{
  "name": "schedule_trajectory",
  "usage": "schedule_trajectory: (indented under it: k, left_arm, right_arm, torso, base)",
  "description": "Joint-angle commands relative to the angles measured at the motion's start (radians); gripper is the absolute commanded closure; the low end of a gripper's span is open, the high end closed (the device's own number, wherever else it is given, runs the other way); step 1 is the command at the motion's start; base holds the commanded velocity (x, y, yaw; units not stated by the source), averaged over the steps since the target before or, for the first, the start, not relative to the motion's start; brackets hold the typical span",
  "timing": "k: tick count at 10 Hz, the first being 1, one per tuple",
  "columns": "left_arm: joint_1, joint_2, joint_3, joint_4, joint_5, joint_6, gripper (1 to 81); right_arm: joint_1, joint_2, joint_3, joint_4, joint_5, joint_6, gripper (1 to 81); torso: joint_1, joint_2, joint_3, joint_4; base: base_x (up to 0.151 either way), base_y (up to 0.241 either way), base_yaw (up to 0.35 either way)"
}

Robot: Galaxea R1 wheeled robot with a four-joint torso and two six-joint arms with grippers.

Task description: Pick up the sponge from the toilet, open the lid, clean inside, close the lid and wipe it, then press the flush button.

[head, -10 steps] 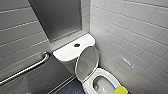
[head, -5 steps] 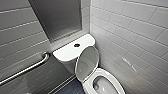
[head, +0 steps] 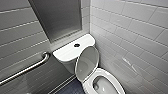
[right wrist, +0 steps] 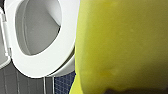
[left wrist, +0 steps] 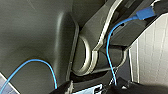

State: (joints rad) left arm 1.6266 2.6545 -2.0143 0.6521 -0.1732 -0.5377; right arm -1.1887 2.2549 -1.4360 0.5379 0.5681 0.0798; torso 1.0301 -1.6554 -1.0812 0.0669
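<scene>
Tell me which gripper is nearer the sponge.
Right. The sponge looms directly in front of the right wrist camera, beside the toilet bowl. The left arm looks tucked against the robot's own dark body, by a blue cable.

The lid (head: 87, 63) stood raised against the tank (head: 66, 53), leaving the bowl (head: 106, 86) open from above. A tiled wall (head: 130, 37) crowded its right side; a rail (head: 27, 68) jutted from the left wall.
</scene>
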Motion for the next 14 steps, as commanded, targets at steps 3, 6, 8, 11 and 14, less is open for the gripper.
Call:
schedule_trajectory:
  k: [3,6,8,11,14]
  left_arm:
    - [0.028,-0.014,0.026,0.021,0.057,0.005,1.0]
    - [0.026,-0.014,0.025,0.021,0.057,0.005,1.0]
    - [0.028,-0.013,0.023,0.02,0.057,0.005,1.0]
    - [0.026,-0.014,0.023,0.018,0.057,0.005,1.0]
    - [0.026,-0.017,0.022,0.018,0.057,0.004,1.0]
  right_arm:
    - [0.187,-0.148,0.253,-0.062,-0.066,-0.018,81.1]
    - [0.344,-0.162,0.26,-0.052,-0.189,-0.017,81.1]
    - [0.413,-0.145,0.247,-0.042,-0.217,-0.017,81.1]
    - [0.474,-0.093,0.188,-0.016,-0.29,-0.017,81.1]
    - [0.531,0.002,0.09,0.019,-0.358,-0.015,81.1]
  torso:
    - [0.0,0.0,0.0,0.0]
    - [0.0,0.0,0.0,0.0]
    - [0.0,0.0,0.0,0.0]
    - [0.0,0.0,0.0,0.0]
    - [0.0,0.0,0.0,0.0]
  base:
    - [0.0,0.0,0.0]
    - [0.0,0.0,0.0]
    - [0.0,0.0,0.0]
    - [0.0,0.0,0.0]
    - [0.0,0.0,0.0]
